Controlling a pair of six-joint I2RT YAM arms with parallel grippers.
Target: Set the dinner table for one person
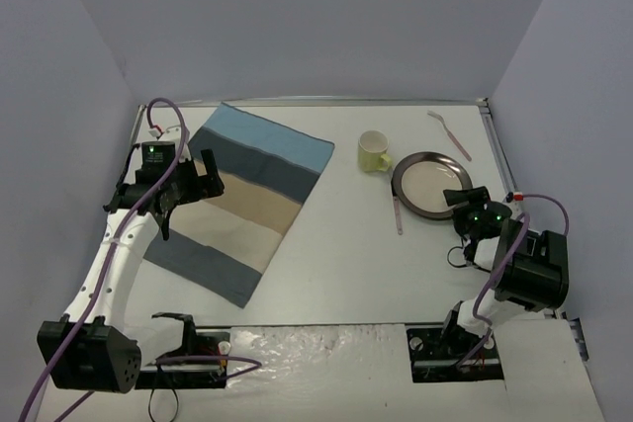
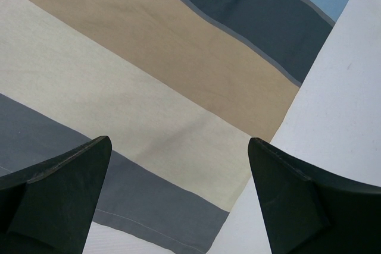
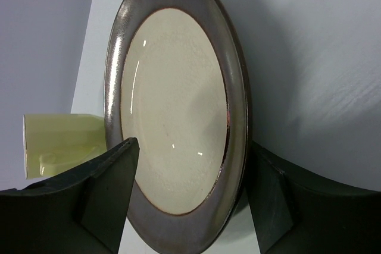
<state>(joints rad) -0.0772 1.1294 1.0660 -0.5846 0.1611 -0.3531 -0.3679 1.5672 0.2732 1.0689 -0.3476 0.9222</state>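
Two arms are standing at the near edge of the dinner table (image 1: 346,274) in the top view. The left gripper (image 1: 210,177) is hovering over the left side of a striped placemat (image 1: 247,205), which is lying at a slant on the table's left half. On the right half a plate (image 1: 423,180) is sitting with a pale yellow mug (image 1: 373,151) just beside its far-left rim. A pink utensil (image 1: 398,214) is lying by its near-left rim, and a second pink utensil (image 1: 450,133) is lying near the far-right corner. The right gripper (image 1: 459,201) is sitting at the plate's near-right rim.

From the left wrist, the left gripper (image 2: 178,147) is holding its jaws wide apart with nothing between them. It is hanging above the placemat's (image 2: 149,75) beige and grey stripes, with bare dinner table (image 2: 345,105) showing to the right.

From the right wrist, the right gripper (image 3: 193,147) is spreading its jaws wide around the plate's (image 3: 172,99) dark rim. One finger is lying over the cream inside and the other is at the outer edge. Whether either finger is actually touching the plate is hard to tell here. The mug (image 3: 59,144) is showing behind the plate.
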